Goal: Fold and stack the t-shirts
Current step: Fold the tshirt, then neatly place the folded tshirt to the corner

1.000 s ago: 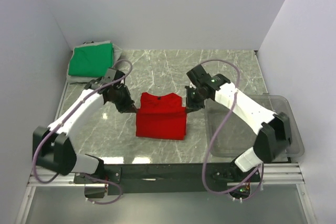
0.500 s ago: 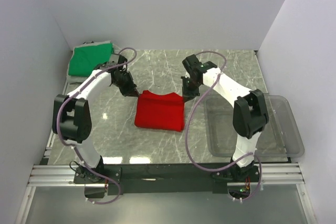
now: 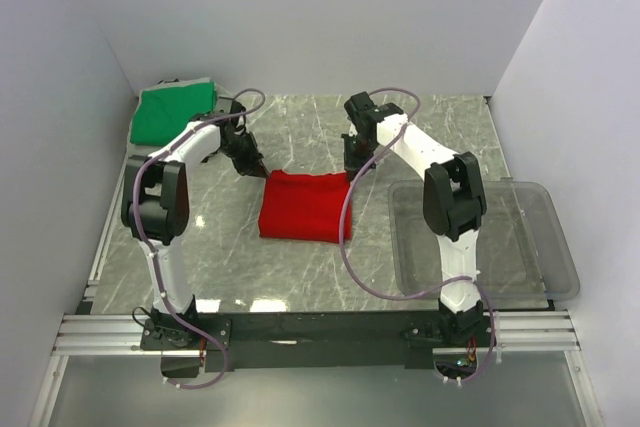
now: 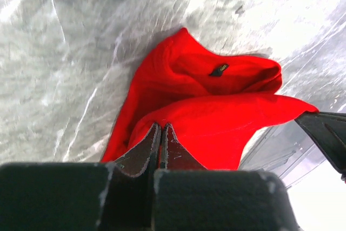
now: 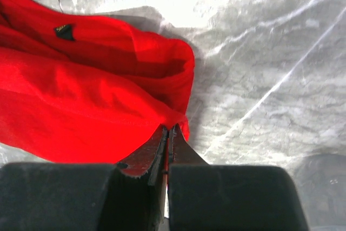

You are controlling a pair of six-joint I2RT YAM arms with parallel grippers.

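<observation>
I have the red t-shirt [image 3: 303,209] lying folded on the marble table [image 3: 300,132], about midway between my two arms, and I place everything else from it.

My left tool [image 3: 262,173] sits at the shirt's far left corner. On the left wrist camera its two fingers are pressed together with red cloth caught at their tips, so I read it as clamped on the shirt. My right tool [image 3: 347,175] is at the shirt's far right corner. The right wrist camera shows the same thing: fingers together, with a fold of red fabric pinched between them.

The edge of cloth running from one tool to the other is drawn fairly taut and raised a little. It forms a top layer that drapes over the layer beneath. Behind that raised layer the neck opening gapes, and a small dark neck label [image 4: 219,70] shows inside the collar. In the overhead view, the shirt's near edge rests flat on the table.

The green t-shirt [image 3: 173,113] lies well apart from the red one, off to its far left, as a flat folded block. Neither tool is near it.

The clear plastic bin [image 3: 560,282] stands to the right of the red t-shirt, on its near side. It is close to the shirt but not touching it. The right arm reaches over the bin's far wall on its way to the shirt's corner.
</observation>
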